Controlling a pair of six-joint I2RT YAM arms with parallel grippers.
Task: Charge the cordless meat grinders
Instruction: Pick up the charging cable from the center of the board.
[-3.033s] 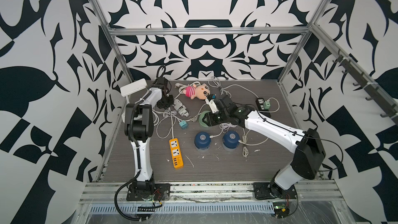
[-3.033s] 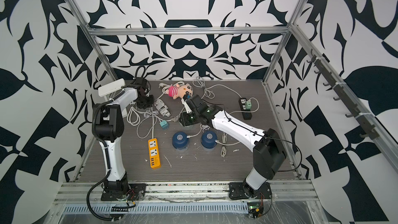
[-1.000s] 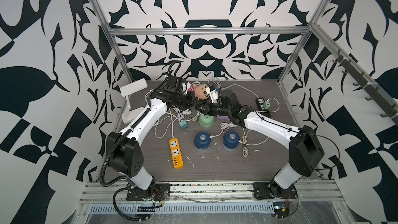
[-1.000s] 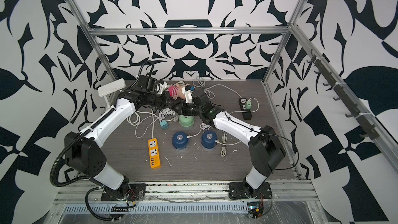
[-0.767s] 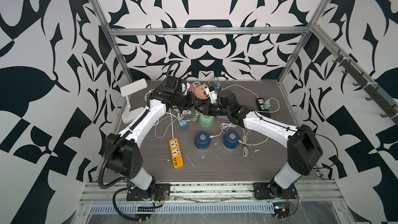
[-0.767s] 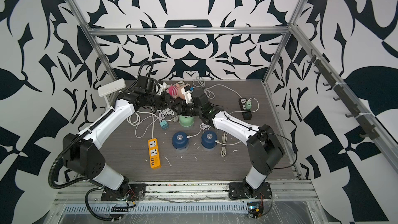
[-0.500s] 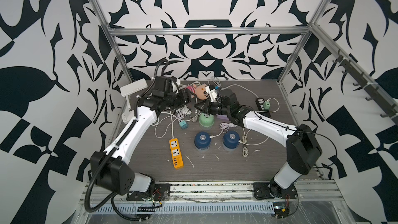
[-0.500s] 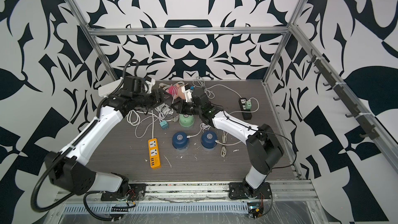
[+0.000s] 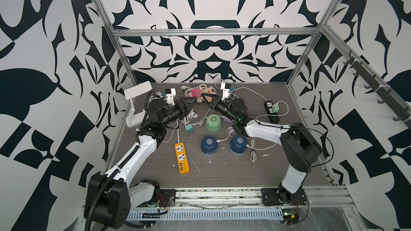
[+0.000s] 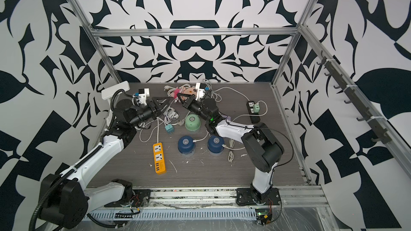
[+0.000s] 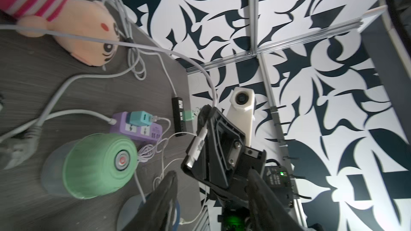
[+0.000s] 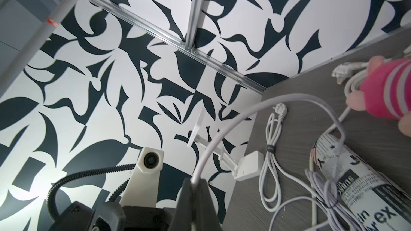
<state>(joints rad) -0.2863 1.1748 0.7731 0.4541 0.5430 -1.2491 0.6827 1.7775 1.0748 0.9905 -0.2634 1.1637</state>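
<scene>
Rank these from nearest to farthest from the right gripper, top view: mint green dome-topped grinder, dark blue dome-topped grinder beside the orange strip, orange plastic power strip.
1. Mint green grinder, mid-table, just robot-side of the right gripper.
2. Dark blue grinder, further toward the robot.
3. Orange power strip, front, left arm's side.

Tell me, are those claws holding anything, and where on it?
The right gripper is shut on the white cable, gripping it at its plug end. The left gripper is open and holds nothing.

Loose cables (image 9: 178,133) crowd the mint green grinder (image 9: 212,123); bare table (image 9: 222,174) lies open in front.
</scene>
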